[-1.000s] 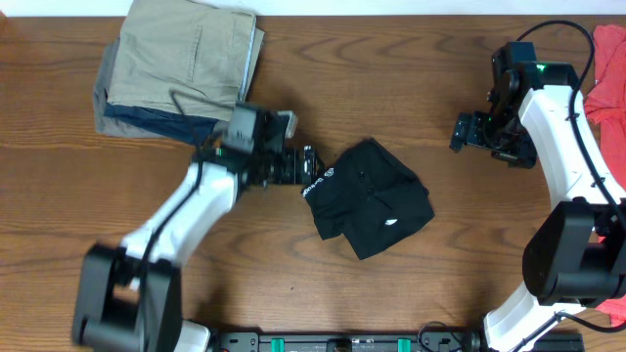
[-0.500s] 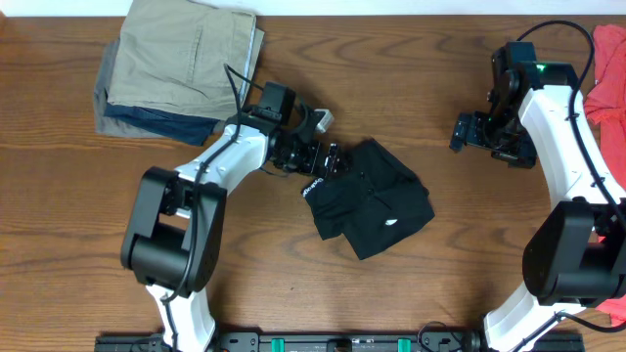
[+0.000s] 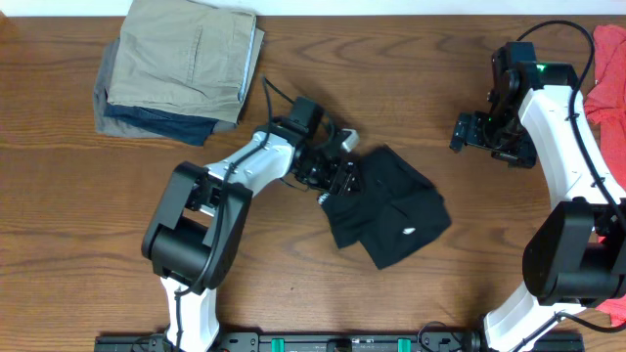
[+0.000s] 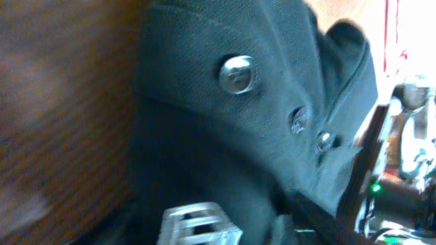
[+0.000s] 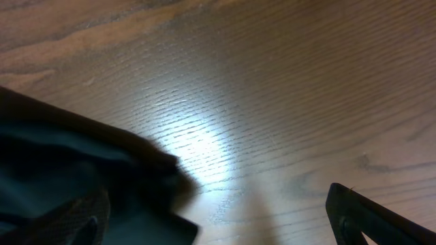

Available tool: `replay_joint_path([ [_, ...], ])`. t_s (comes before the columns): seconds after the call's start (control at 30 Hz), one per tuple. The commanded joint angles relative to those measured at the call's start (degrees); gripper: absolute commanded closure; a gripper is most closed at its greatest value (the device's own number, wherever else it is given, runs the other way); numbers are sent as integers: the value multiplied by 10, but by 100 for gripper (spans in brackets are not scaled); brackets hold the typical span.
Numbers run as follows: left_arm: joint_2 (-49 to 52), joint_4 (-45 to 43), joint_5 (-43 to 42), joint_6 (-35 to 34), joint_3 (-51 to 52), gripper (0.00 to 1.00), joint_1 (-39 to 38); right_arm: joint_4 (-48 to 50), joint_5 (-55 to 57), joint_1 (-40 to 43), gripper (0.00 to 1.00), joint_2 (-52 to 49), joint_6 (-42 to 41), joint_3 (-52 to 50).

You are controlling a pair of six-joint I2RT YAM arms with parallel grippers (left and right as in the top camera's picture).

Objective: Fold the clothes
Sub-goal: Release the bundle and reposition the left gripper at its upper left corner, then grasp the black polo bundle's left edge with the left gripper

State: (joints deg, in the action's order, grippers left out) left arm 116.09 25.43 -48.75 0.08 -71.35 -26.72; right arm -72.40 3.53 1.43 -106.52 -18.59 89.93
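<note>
The black shirt [image 3: 396, 205] lies crumpled in the middle of the table, with a small white mark on its lower part. My left gripper [image 3: 342, 178] is at its left edge, fingers still partly open and closing, with fabric between them. In the left wrist view the black fabric [image 4: 204, 136] with metal snaps fills the frame above the fingers [image 4: 255, 228]. My right gripper [image 3: 458, 132] is open and empty over bare wood at the right, apart from the shirt. Its fingers [image 5: 218, 224] stand wide apart.
A folded khaki garment [image 3: 186, 54] lies on a blue-grey one [image 3: 147, 119] at the back left. A red garment [image 3: 611, 68] is at the right edge. The wooden table [image 3: 98, 215] shows bare on the left and along the front.
My left gripper moved right onto the shirt's left edge. The shirt shifted right and a little toward the front with it. The right arm has not moved.
</note>
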Motion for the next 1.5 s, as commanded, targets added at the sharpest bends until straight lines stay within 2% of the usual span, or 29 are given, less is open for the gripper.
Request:
replay_joint_path([
  [0.0,4,0,23,7,-9,69,-8,0,7,-3,1,4,7,1],
  [0.07,4,0,38,-2,-9,81,-8,0,7,-3,1,4,7,1],
  [0.1,4,-1,46,-9,-9,94,-7,0,7,-3,1,4,7,1],
  [0.3,4,-12,149,-124,-9,94,16,0,7,-3,1,4,7,1],
  [0.53,4,-13,234,-198,-9,94,95,0,7,-3,1,4,7,1],
  [0.67,4,-7,244,-227,-9,94,151,0,7,-3,1,4,6,1],
  [0.83,4,48,270,-330,-9,94,216,0,7,-3,1,4,7,1],
  [0.93,4,73,268,-348,-9,94,240,0,7,-3,1,4,7,1],
  [1.0,4,83,251,-347,-9,83,246,0,7,-3,1,4,7,1],
  [1.03,4,85,246,-347,-9,52,247,0,7,-3,1,4,7,1],
  [1.07,4,87,243,-347,-9,25,247,0,7,-3,1,4,7,1],
  [1.1,4,87,243,-347,-9,7,247,0,7,-3,1,4,7,1],
  [1.13,4,87,243,-347,-9,0,246,0,7,-3,1,4,7,1],
  [1.33,4,51,264,-346,-9,2,246,0,7,-3,1,4,7,1],
  [1.47,4,4,267,-303,-9,2,245,0,7,-3,1,4,7,1],
])
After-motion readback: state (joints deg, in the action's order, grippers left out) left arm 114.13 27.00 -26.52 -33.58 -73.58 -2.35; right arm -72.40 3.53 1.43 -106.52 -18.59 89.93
